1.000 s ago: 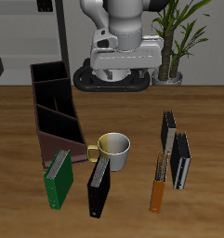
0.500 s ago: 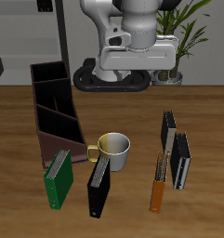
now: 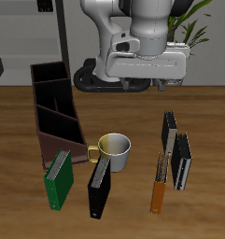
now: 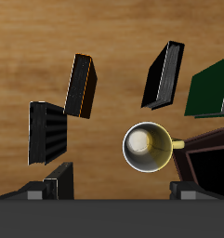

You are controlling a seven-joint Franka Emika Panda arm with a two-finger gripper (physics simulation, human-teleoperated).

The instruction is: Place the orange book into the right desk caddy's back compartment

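The orange book (image 3: 159, 190) stands upright near the table's front edge, beside the black book with a thin orange edge (image 3: 168, 131). In the wrist view the orange book (image 4: 81, 85) looks mostly dark, with thin orange edges. The right desk caddy (image 3: 58, 140) is a long maroon box past the mug, with its back compartment (image 3: 47, 75) at the far end. A corner of the caddy shows in the wrist view (image 4: 212, 165). My gripper (image 3: 146, 84) hangs high above the table, far from the book, open and empty, with its fingers (image 4: 34, 191) spread wide.
A white and yellow mug (image 3: 114, 147) stands between the caddy and the books. A green book (image 3: 58, 177) and a black book (image 3: 100, 185) stand in front of it. Another black book (image 3: 182, 161) stands beside the orange one. A potted plant (image 3: 184, 37) stands at the back.
The arm's hand has swung sideways, away from the caddy's side and toward the side where the orange book stands. Nothing on the table has moved.
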